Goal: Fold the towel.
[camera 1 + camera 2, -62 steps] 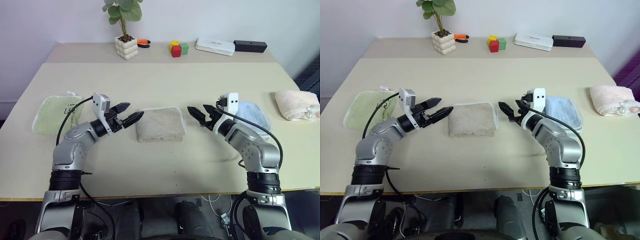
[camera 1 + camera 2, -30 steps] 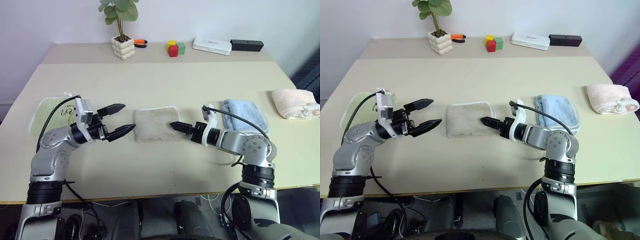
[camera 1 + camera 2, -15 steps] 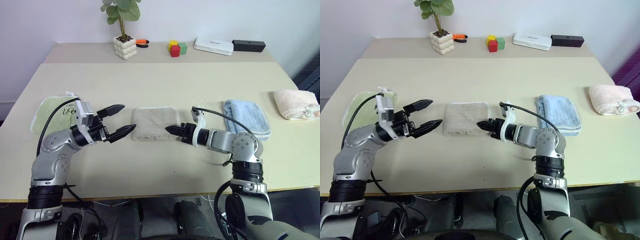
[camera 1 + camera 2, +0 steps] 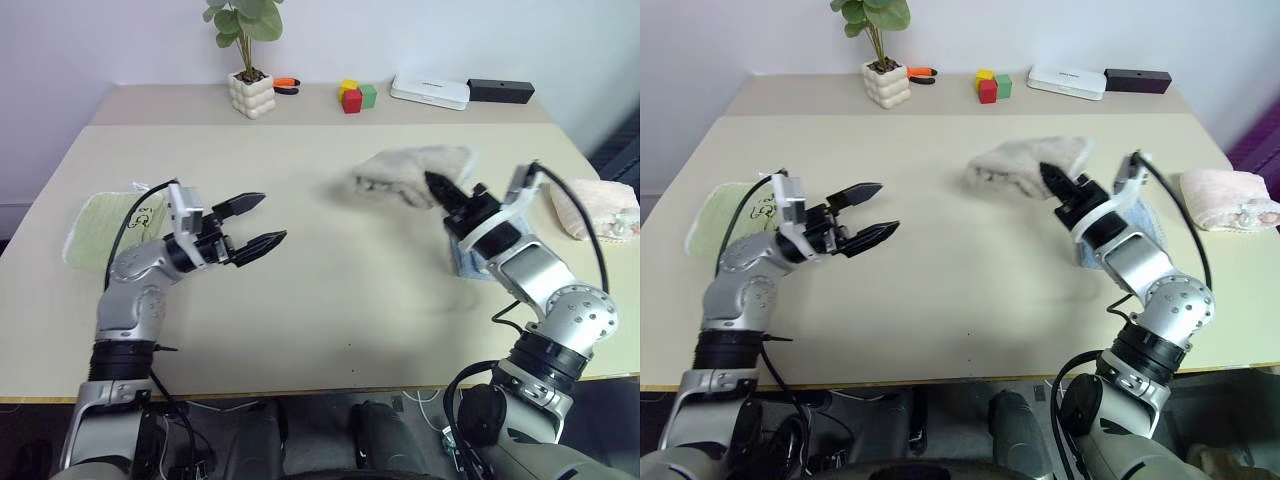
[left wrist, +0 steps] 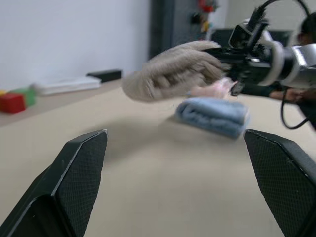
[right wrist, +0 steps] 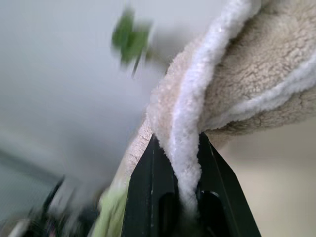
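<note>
Inspection of the long beige tabletop (image 4: 330, 300) finds the beige terry-cloth towel with white corded edging (image 4: 410, 168) off the surface. We see it bunched and hanging in the air toward the far right of the table, above and just beside the folded light blue towel (image 5: 213, 114). The right gripper (image 4: 437, 187) holds it: in the right wrist view the two black fingers (image 6: 148, 197) stand pressed together on a fold of the white edging (image 6: 190, 143), with pile spilling out on either side. The right arm is raised, its gripper level and pointing away from the robot.

The left gripper (image 4: 252, 225) hangs over the left half of the table, clear of the surface and well apart from the towel. We note its jaws spread wide and nothing between them; the left wrist view confirms this, the two textured black fingertips (image 5: 81, 163) far apart with bare tabletop showing between them. It points toward the right, in the direction of the lifted towel.

We record the following other items. A small light green towel with dark marks (image 4: 105, 225) lies flat near the table's left edge, behind the left arm. A rolled pale pink towel (image 4: 595, 208) sits at the right edge. Along the back stand a potted green plant in a knobbly white pot (image 4: 250, 90), coloured blocks in red, yellow and green (image 4: 353, 96), a flat white box (image 4: 430, 92) and a black bar-shaped box (image 4: 500, 91).
</note>
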You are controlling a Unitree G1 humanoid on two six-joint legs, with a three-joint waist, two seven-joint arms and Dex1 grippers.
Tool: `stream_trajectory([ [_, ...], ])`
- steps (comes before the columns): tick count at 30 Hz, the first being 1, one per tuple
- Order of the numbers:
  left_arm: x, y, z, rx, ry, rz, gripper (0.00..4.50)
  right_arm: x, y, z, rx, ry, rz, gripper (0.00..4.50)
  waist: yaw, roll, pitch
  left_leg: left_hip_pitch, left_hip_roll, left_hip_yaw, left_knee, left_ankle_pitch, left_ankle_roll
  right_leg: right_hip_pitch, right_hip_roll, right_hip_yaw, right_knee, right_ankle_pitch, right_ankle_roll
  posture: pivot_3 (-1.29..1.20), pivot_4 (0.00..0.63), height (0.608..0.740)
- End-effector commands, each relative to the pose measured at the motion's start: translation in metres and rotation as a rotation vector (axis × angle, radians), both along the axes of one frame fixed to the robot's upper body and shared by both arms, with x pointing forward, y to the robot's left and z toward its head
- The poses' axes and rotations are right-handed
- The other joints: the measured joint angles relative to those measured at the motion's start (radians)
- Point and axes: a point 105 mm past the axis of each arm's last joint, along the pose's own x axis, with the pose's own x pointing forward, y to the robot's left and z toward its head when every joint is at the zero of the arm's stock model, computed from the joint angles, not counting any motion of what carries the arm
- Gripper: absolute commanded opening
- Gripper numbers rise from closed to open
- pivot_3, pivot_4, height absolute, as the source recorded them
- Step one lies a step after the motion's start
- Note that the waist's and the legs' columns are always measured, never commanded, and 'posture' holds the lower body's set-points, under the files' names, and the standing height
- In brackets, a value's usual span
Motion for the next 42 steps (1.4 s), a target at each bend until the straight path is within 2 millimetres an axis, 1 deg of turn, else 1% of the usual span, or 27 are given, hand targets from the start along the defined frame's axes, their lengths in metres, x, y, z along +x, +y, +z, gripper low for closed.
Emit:
stream_trajectory([
  [1,0.004,-0.011,0.005,0.005,-0.047,-0.046,4.50,-0.021,-0.028,0.013,0.004,-0.057,-0.200,0.06,-0.001,0.000,0.000,0.000,0.000,0.000,0.000,0.000,0.000,0.000,0.000,0.000,-0.001,0.000,0.000,0.00,0.150,0.735],
  [2,0.005,-0.015,0.006,0.004,-0.053,-0.060,4.50,-0.026,-0.030,0.009,0.015,-0.047,-0.232,0.06,-0.003,0.000,0.000,0.000,0.000,0.000,-0.001,0.000,0.000,0.000,0.000,0.000,-0.001,0.000,0.001,0.00,0.150,0.735],
  [3,0.006,-0.018,0.007,0.000,-0.053,-0.076,4.50,-0.030,-0.034,0.004,-0.013,-0.031,-0.290,0.06,-0.007,0.000,0.000,0.000,0.000,0.000,-0.001,0.000,0.000,0.000,0.000,0.000,-0.001,0.000,0.001,0.00,0.150,0.735],
  [6,0.006,-0.023,0.009,-0.006,-0.058,-0.108,4.50,-0.039,-0.042,-0.011,0.029,0.030,-0.386,0.06,-0.010,0.001,0.000,0.000,0.001,-0.001,-0.001,0.000,0.000,-0.001,0.001,0.000,0.000,0.000,0.001,0.00,0.150,0.735],
  [10,0.006,-0.024,0.006,0.015,-0.057,-0.120,4.50,-0.047,-0.039,-0.022,0.062,0.044,-0.466,0.06,-0.009,0.001,0.000,0.000,0.001,0.000,-0.001,0.000,0.000,-0.001,0.001,0.001,0.001,0.000,0.001,0.00,0.150,0.735],
  [12,0.005,-0.023,0.006,0.017,-0.053,-0.122,4.50,-0.048,-0.040,-0.029,0.033,0.062,-0.511,0.06,-0.008,0.001,0.000,0.000,0.001,-0.001,-0.001,0.000,0.000,-0.001,0.002,0.001,0.001,-0.001,0.001,0.00,0.150,0.735],
  [15,0.005,-0.022,0.008,0.006,-0.045,-0.122,4.50,-0.047,-0.040,-0.028,0.120,0.033,-0.501,0.06,-0.005,0.001,0.000,0.000,0.000,0.000,0.000,0.000,0.000,-0.001,0.001,0.001,0.001,-0.001,0.001,0.00,0.150,0.735],
  [17,0.004,-0.022,0.008,0.008,-0.047,-0.120,4.50,-0.045,-0.042,-0.024,0.090,0.014,-0.523,0.06,-0.004,0.001,0.000,0.000,0.000,-0.001,0.000,0.000,0.000,0.000,0.001,0.001,0.001,-0.001,0.001,0.00,0.150,0.735],
  [19,0.002,-0.021,0.008,0.005,-0.045,-0.116,4.50,-0.043,-0.058,-0.017,0.029,-0.015,-0.618,0.06,-0.005,0.001,0.000,0.000,0.000,-0.001,0.000,0.000,0.000,0.000,0.001,0.001,0.001,-0.001,0.001,0.00,0.150,0.735],
  [20,0.001,-0.021,0.008,0.005,-0.043,-0.113,4.50,-0.043,-0.064,-0.014,0.024,-0.031,-0.643,0.06,-0.005,0.001,0.000,0.000,0.000,0.000,0.000,0.000,0.000,0.000,0.000,0.001,0.001,-0.001,0.001,0.00,0.150,0.735],
  [21,0.000,-0.021,0.008,0.008,-0.044,-0.110,4.50,-0.043,-0.067,-0.013,0.025,-0.043,-0.656,0.06,-0.004,0.001,0.000,0.000,0.000,0.000,0.000,0.000,0.000,0.000,0.000,0.001,0.001,-0.001,0.001,0.00,0.150,0.735],
  [22,-0.001,-0.020,0.007,0.007,-0.041,-0.107,4.50,-0.041,-0.067,-0.015,0.016,-0.033,-0.656,0.06,-0.004,0.001,0.000,0.000,0.000,0.000,0.000,0.000,0.000,0.000,0.000,0.001,0.001,-0.001,0.001,0.00,0.150,0.735],
  [24,-0.003,-0.020,0.007,0.010,-0.040,-0.105,4.50,-0.039,-0.064,-0.024,0.005,-0.005,-0.646,0.06,-0.004,0.001,0.000,0.000,0.000,-0.001,0.000,0.000,0.000,0.000,0.001,0.001,0.001,-0.001,0.001,0.00,0.150,0.735],
  [26,-0.004,-0.020,0.007,0.009,-0.038,-0.102,4.50,-0.037,-0.060,-0.038,0.001,0.030,-0.640,0.06,-0.005,0.001,0.000,0.000,0.000,-0.001,0.000,0.000,0.000,-0.001,0.001,0.001,0.001,-0.001,0.001,0.00,0.150,0.735],
  [28,-0.005,-0.020,0.007,0.009,-0.036,-0.098,4.50,-0.035,-0.053,-0.059,0.011,0.098,-0.625,0.06,-0.005,0.001,0.000,0.000,0.000,-0.001,0.000,0.000,0.000,-0.001,0.001,0.001,0.001,-0.001,0.001,0.00,0.150,0.735],
  [31,-0.005,-0.018,0.007,0.009,-0.033,-0.092,4.50,-0.031,-0.032,-0.079,0.011,0.155,-0.561,0.06,-0.005,0.002,0.001,0.000,0.000,-0.001,0.000,0.000,0.000,0.000,0.001,0.001,0.001,-0.001,0.001,0.00,0.150,0.735],
  [33,-0.005,-0.017,0.006,0.011,-0.032,-0.089,4.50,-0.029,-0.026,-0.090,0.009,0.198,-0.554,0.06,-0.005,0.002,0.001,0.000,0.000,-0.001,0.000,0.000,0.000,0.000,0.001,0.001,0.001,-0.001,0.001,0.00,0.150,0.735],
  [35,-0.005,-0.017,0.007,0.009,-0.030,-0.084,4.50,-0.028,-0.021,-0.095,-0.007,0.214,-0.547,0.06,-0.005,0.002,0.001,0.000,0.000,-0.001,0.000,0.000,0.000,0.000,0.001,0.001,0.001,-0.001,0.001,0.00,0.150,0.735],
  [37,-0.005,-0.016,0.007,0.011,-0.031,-0.079,4.50,-0.027,-0.020,-0.098,-0.009,0.234,-0.549,0.06,-0.005,0.002,0.001,0.000,0.000,-0.001,0.000,0.000,0.000,0.000,0.001,0.001,0.001,-0.001,0.001,0.00,0.150,0.735],
  [42,-0.006,-0.015,0.006,0.010,-0.027,-0.069,4.50,-0.026,-0.022,-0.110,-0.126,0.301,-0.571,0.06,-0.005,0.001,0.000,0.000,0.000,-0.001,0.000,0.000,0.000,0.000,0.001,0.001,0.001,-0.001,0.001,0.00,0.150,0.735],
])
